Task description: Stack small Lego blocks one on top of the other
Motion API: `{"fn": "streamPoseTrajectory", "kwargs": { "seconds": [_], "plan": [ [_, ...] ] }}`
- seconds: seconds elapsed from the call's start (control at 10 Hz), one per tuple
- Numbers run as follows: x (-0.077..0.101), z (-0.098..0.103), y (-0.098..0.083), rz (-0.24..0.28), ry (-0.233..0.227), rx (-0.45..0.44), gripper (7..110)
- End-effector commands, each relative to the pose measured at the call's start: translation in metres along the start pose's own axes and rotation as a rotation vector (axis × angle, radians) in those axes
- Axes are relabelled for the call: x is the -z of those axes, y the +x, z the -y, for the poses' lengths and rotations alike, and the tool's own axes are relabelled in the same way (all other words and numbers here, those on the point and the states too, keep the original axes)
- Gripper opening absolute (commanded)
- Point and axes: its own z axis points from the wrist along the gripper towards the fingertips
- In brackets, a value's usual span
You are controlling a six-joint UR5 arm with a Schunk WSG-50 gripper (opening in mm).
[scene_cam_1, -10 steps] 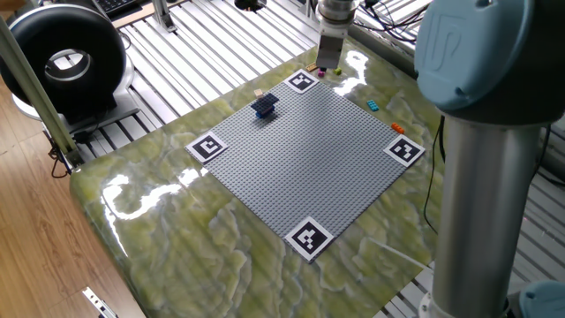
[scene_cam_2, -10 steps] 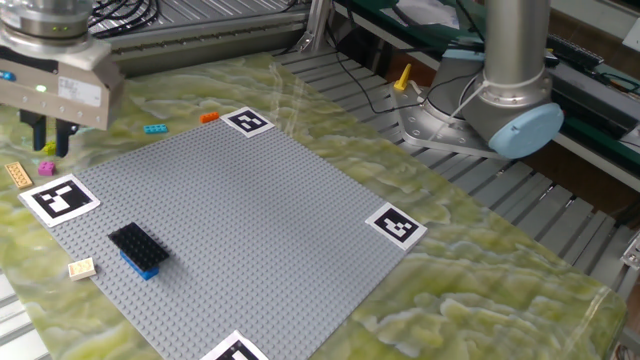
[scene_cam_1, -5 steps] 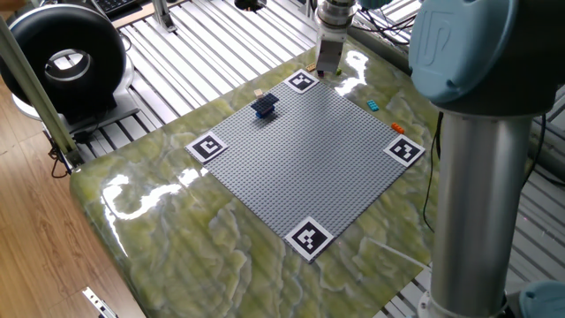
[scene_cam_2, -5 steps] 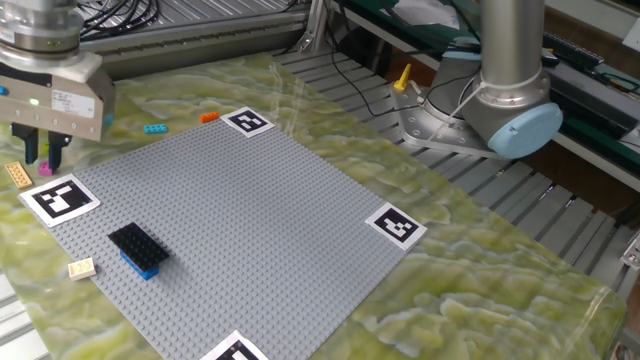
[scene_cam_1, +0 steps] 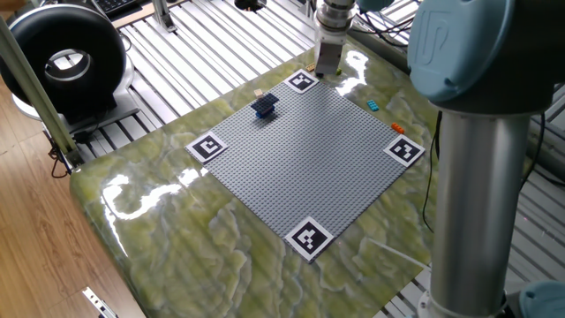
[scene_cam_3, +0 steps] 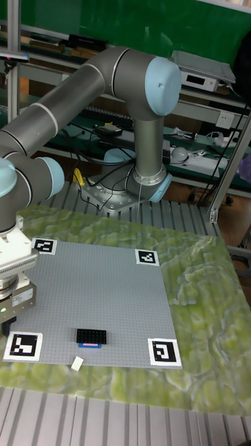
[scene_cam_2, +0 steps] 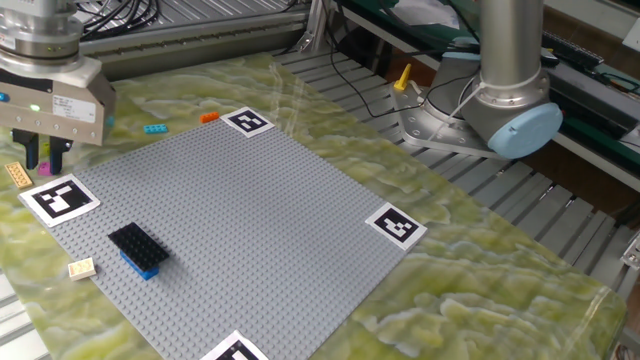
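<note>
Only one black-on-blue brick stack [scene_cam_2: 138, 249] stands on the grey studded baseplate [scene_cam_2: 250, 220]; the tool [scene_cam_2: 42, 157] straddles a small magenta brick [scene_cam_2: 44, 159], grip unclear.

Two fixed views look down from adjacent sides; tall view faces the arm's base; all share the baseplate [scene_cam_1: 307, 150].

The silver two-finger gripper [scene_cam_1: 327, 69] stood low at the far edge of the large grey studded baseplate [scene_cam_1: 305, 155], just beside a black-and-white marker square [scene_cam_1: 302, 82]. A dark blue block stack [scene_cam_1: 264, 106] sat nearer me, off to its left. A tiny cyan brick [scene_cam_1: 372, 105] and orange brick [scene_cam_1: 396, 129] lay to its right. Its jaws were too small to judge.
</note>
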Motion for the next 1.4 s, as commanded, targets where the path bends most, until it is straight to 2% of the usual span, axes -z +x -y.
{"fn": "streamPoseTrajectory", "kwargs": {
  "seconds": [0.0,0.4,0.5,1.0,1.1,1.3],
  "plan": [
    [-0.0002,-0.0002,-0.0015,0.013,-0.007,0.0,44],
    [0.0011,-0.0001,0.0026,0.005,-0.014,-0.025,44],
    [0.0013,0.0007,0.0041,0.001,-0.012,-0.03,22],
    [-0.0029,0.0018,0.0033,0.001,-0.019,-0.042,22],
    [-0.0039,0.0017,0.0017,0.006,-0.022,-0.042,7],
    [-0.0027,0.0022,0.0027,0.006,-0.022,-0.053,7]
  ]
}}
